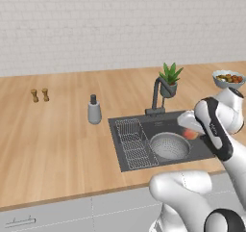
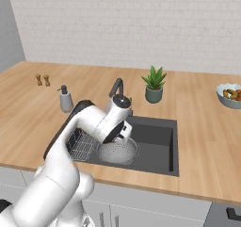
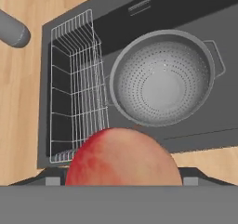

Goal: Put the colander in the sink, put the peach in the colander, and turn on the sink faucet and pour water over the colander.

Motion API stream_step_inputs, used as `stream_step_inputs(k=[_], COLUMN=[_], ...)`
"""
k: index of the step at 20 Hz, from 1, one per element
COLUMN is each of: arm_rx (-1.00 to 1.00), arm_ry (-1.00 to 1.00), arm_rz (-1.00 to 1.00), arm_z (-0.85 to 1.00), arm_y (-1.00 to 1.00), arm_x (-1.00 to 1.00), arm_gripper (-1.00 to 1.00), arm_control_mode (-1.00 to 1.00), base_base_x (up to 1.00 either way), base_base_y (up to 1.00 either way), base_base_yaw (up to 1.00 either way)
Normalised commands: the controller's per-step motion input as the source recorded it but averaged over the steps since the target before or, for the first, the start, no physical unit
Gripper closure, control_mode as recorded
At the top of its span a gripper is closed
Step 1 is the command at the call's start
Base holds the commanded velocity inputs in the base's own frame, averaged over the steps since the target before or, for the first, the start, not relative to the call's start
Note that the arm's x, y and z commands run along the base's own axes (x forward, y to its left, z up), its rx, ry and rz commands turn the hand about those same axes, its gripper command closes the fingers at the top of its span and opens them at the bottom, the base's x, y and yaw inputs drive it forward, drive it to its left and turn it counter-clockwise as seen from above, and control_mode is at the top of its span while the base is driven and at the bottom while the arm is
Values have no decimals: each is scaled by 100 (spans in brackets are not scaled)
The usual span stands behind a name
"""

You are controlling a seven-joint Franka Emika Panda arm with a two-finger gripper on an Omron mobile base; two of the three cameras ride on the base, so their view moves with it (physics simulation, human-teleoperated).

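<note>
A robot gripper [image 3: 123, 183] is clamped on a peach [image 3: 123, 159], holding it above the front edge of the sink [image 3: 186, 14]. The grey colander [image 3: 162, 77] sits inside the sink beside the wire rack [image 3: 76, 86], with the faucet [image 1: 157, 94] at the sink's back edge.

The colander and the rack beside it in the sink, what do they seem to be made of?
The colander looks like metal with a dull grey, slightly shiny finish: thin wall, rows of small punched holes, soft highlights. The rack looks like thin light wire, probably metal, since it is an open grid of fine rods. Both are rendered, so this is only appearance.
</note>
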Motion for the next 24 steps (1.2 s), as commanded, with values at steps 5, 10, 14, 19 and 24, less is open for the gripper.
stream_step_inputs(k=[5, 10, 14, 19, 24], arm_rx=[10, 4, 0, 0, 0], arm_ry=[0, 0, 0, 0, 0], arm_rz=[5, 12, 13, 13, 13], arm_z=[-39, -46, -57, -62, -60], arm_y=[-59, -18, 0, 0, 0], arm_x=[78, 88, 71, 42, 32], arm_gripper=[100, 100, 100, 100, 100], arm_control_mode=[-100, -100, -100, -100, -100], base_base_x=[0, 0, 0, 0, 0], base_base_y=[0, 0, 0, 0, 0], base_base_yaw=[0, 0, 0, 0, 0])
